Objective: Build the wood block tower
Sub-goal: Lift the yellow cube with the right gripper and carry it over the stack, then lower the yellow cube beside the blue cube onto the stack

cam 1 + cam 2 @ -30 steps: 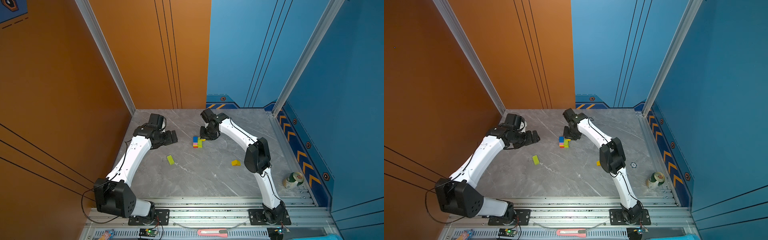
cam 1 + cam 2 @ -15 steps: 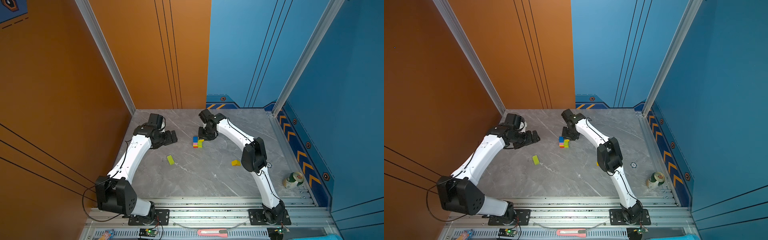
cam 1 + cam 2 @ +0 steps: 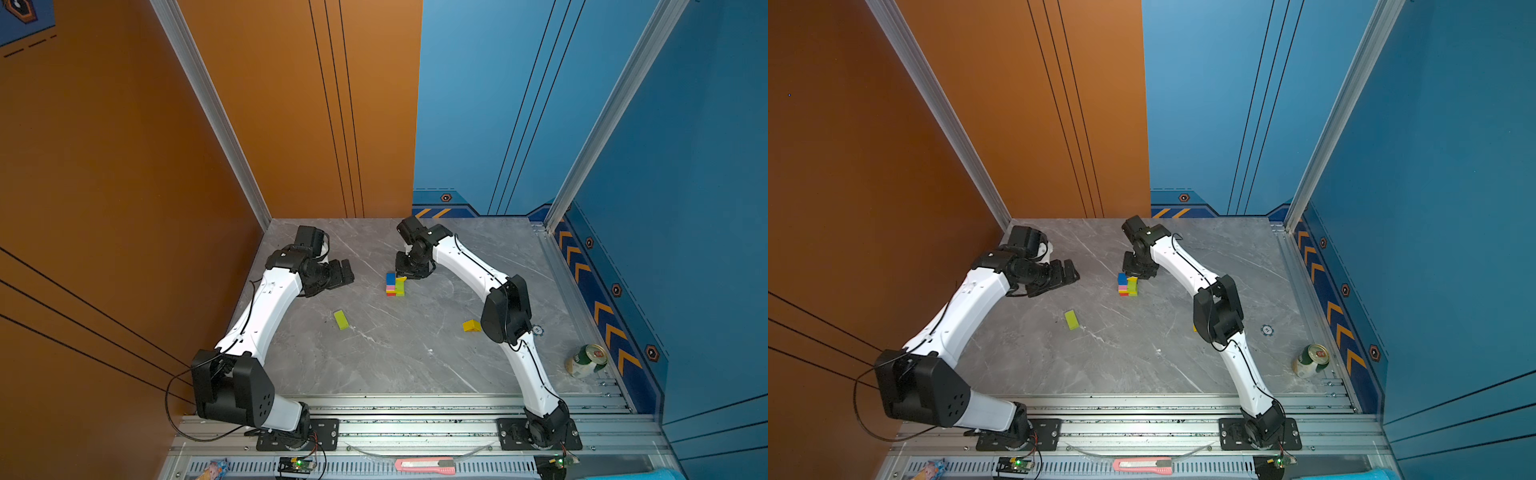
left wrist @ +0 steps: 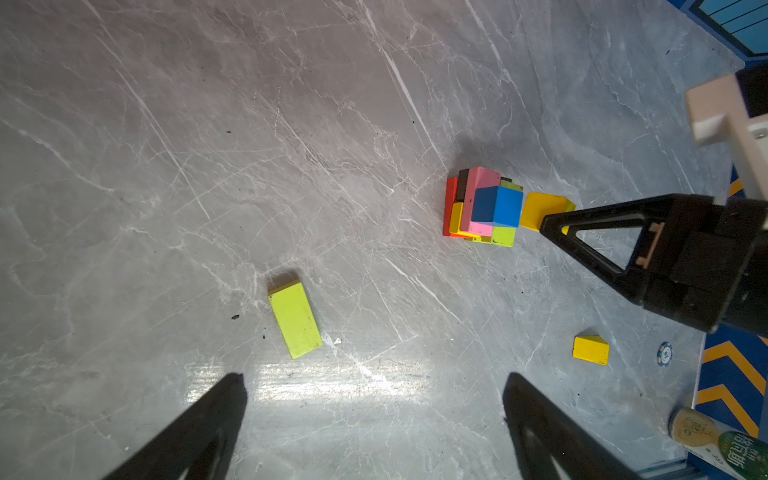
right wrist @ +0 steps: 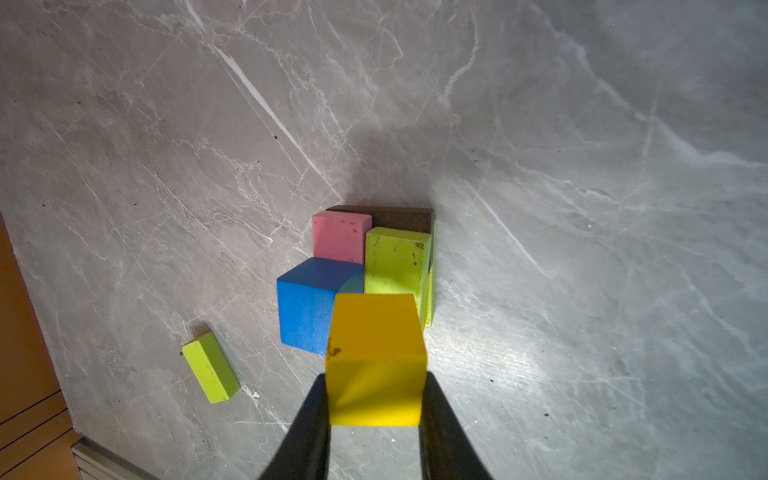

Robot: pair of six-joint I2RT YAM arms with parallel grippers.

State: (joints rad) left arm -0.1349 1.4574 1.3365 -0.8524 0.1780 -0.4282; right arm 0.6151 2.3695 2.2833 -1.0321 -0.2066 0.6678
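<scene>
In a top view the tower [image 3: 395, 284] stands in the middle of the counter [image 3: 374, 365], a short stack showing red, pink, blue and lime. My right hand [image 3: 409, 272] hangs right at its far side. My left hand [image 3: 343, 275] sits well off to the side. A lime bar [image 3: 340, 320] and a yellow prism [image 3: 471, 326] lie loose, well apart from the stack.

On the left wrist view, that hand's fingers [image 4: 216, 407] are spread wide with nothing between them. Across the counter, the right hand carries another yellow prism [image 4: 540, 210] just beside the blue cube [image 4: 496, 205].

Over to the right wrist view: the jaws are pinching the yellow prism on two opposite flat sides, by the near edge of the lime block [image 5: 397, 266]. I can't tell whether it touches.

I judge the prism light and rigid, though its paint looks slick, so those flat faces are where to hold it. The stack is loose, and a nudge could shift it.
</scene>
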